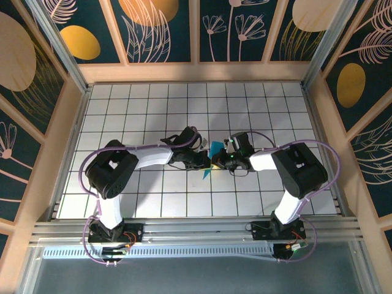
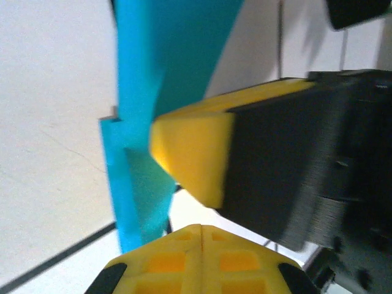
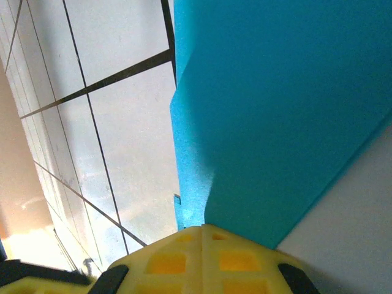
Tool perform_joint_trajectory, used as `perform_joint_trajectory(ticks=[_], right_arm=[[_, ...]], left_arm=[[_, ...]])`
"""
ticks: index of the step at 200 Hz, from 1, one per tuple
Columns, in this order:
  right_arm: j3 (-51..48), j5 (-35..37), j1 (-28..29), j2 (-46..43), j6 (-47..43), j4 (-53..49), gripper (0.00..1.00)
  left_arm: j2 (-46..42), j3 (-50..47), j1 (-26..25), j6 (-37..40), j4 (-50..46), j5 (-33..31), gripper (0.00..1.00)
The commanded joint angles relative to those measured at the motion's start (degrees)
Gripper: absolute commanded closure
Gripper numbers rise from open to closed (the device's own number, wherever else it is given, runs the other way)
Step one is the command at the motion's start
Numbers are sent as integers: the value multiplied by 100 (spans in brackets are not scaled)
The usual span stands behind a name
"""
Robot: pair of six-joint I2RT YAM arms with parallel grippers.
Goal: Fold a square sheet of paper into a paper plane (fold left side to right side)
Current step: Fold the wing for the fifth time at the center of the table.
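Paper, bright cyan and already partly folded, stands on edge off the table, right between the two pincers where they meet tip to tip. Seen from above, one cyan corner pokes out beyond the tips and another shows on the near side.

From the right wrist, the paper rises as a broad sheet straight out from the right pincer. Its yellow fingers are pressed together on the paper's lower edge, with a folded layer showing along the left side.

From the left wrist, the paper hangs as a narrow strip just left of the left pincer. Those fingers are pressed together too. Whether any paper lies between them I cannot tell. A yellow finger of the right pincer touches the strip from the right, just above the left pincer's tips.

Overhead, the left pincer and right pincer sit over the middle of the white tiles.
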Motion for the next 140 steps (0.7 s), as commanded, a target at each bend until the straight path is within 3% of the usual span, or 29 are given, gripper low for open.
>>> perform_joint_trajectory(ticks=[1,140], right_arm=[[-193,162,44,326,-146,-693,100],[-96,250,51,342,-282,-889,100]], left_arm=[[-182,-196,0,-232,13,411,100],[187,-443,2,-253,286,531,100]])
